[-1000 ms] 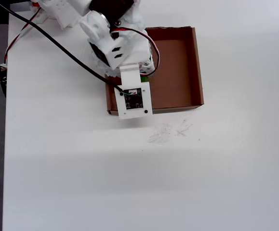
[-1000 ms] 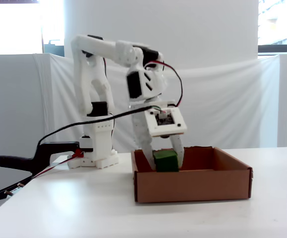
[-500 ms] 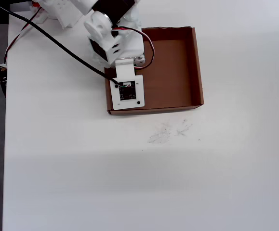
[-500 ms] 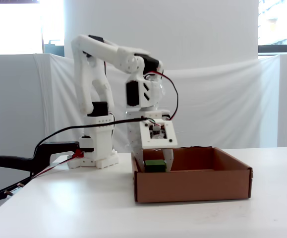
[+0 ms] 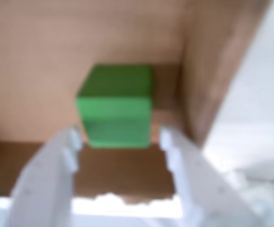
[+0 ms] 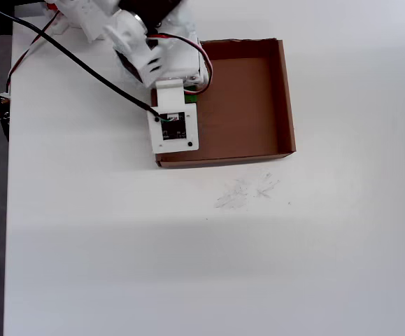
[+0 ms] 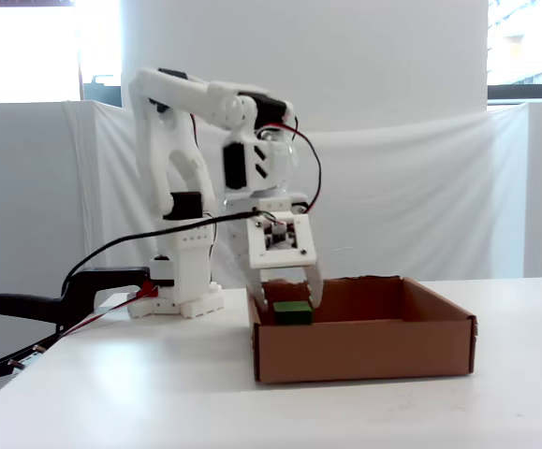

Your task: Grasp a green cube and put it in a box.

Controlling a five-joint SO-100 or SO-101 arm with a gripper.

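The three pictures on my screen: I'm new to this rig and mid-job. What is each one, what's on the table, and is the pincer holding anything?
The machine is a small white arm bolted to a white table, ending in a two-finger pincer.

The side picture comes from a fixed camera at table height. The top-down picture comes from a camera above. The blurry close-up comes from a camera on the wrist, looking down between the two fingers.

On the table sits a shallow brown cardboard box. Inside it, near one corner, lies a green cube. The arm hides most of the cube from above; the side view shows it low behind the box wall.

The pincer looks open: in the close-up the fingers stand apart on either side of the cube, which rests on the box floor. So nothing seems to be held now.
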